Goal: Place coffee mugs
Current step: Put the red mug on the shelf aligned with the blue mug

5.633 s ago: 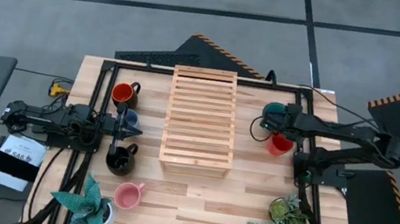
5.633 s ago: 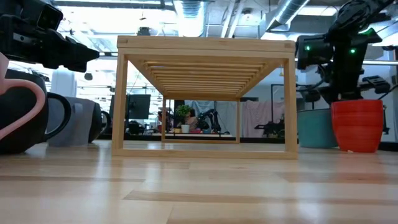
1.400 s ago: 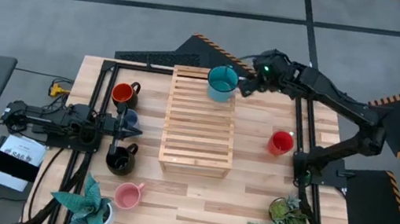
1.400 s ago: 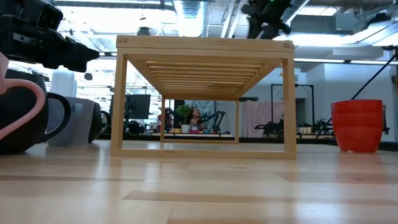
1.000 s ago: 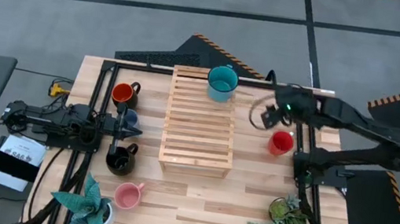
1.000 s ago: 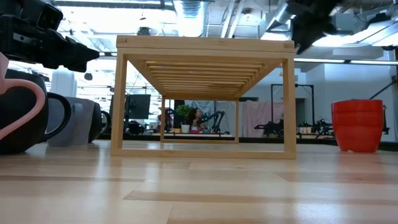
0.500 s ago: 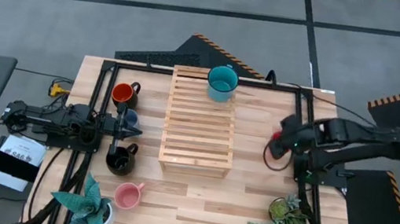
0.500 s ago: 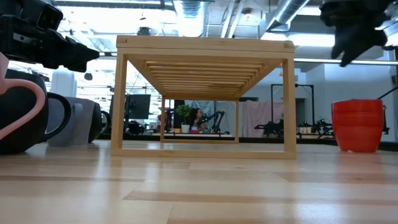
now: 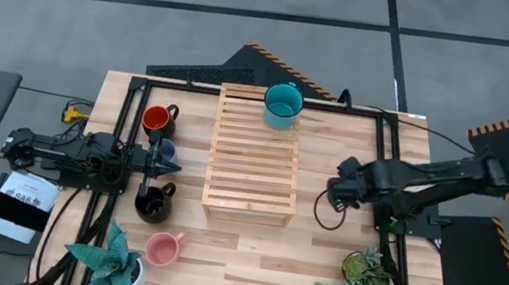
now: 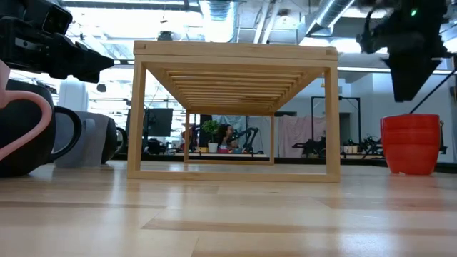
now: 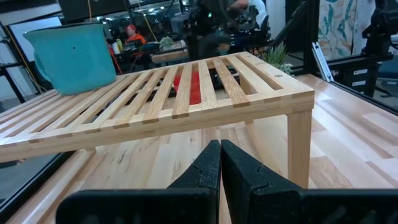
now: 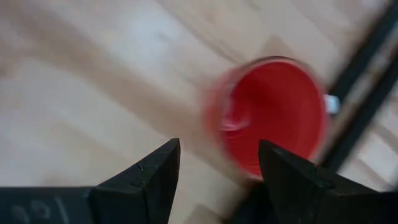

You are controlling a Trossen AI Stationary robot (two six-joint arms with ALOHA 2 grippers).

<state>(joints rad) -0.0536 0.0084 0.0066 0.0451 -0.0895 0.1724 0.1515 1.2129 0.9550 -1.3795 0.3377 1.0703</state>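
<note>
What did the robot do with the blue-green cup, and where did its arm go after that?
The right gripper lifted the teal mug from beside the red mug, set it on the wooden rack's far end and let go. It then swung back and now hangs open over the red mug. The left gripper, the rack and the other mugs stayed put.

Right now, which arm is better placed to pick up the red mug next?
The right arm. Its claw is open and hovers above the red mug, which stands on the right side of the table. The left claw is shut and waits on the far side of the wooden rack.
</note>
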